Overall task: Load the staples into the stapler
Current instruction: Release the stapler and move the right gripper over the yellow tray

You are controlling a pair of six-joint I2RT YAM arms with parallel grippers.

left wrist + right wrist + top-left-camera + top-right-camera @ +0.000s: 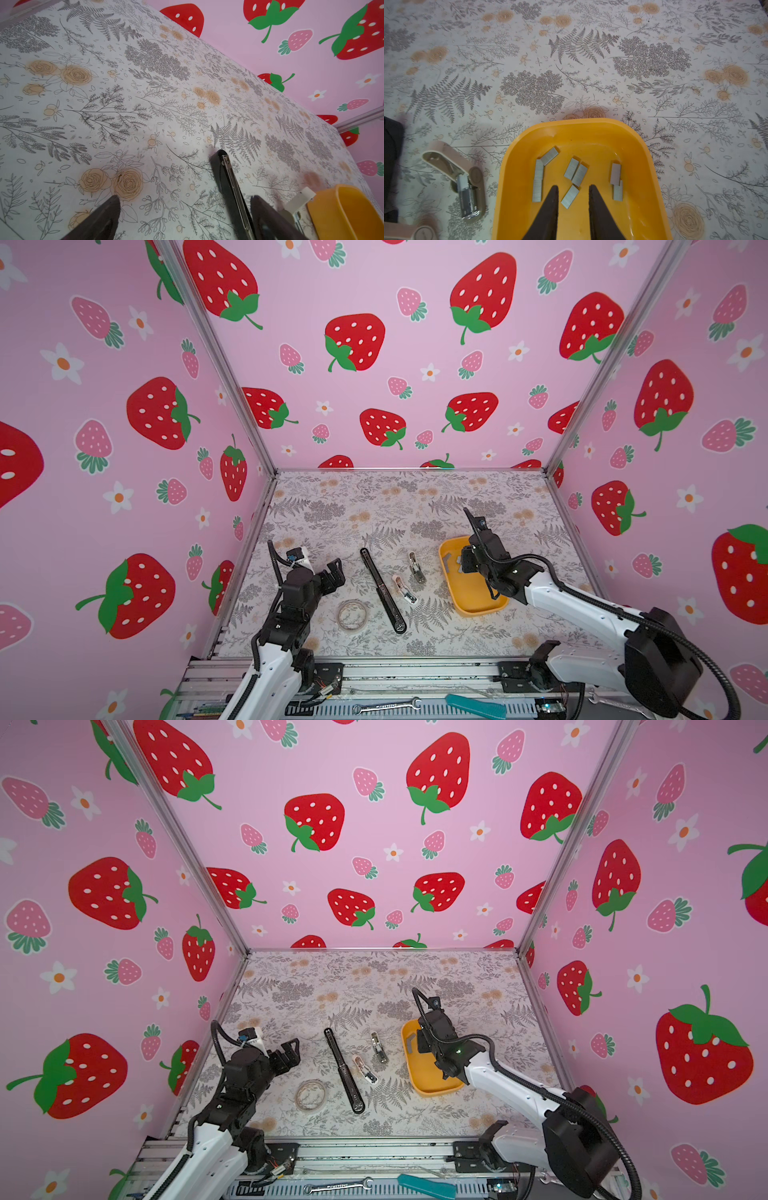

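Right wrist view: right tool [573, 186] partly open, empty, straddling one strip [569, 196] of the staples [576, 171] in the yellow tray [591, 126]. The strip is likely light, stiff, slippery and snap-prone; pinch its long edges. Left tool [186, 199] gapes wide, empty.

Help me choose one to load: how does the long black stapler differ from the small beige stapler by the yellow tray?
Colour: the long black stapler is dark, the small beige stapler pale.
Size: the black one is far longer and slimmer than the beige one.
Pose: the black one lies straight; the beige one's top is swung aside at an angle.
Both lie on the floral table, metal channel exposed.
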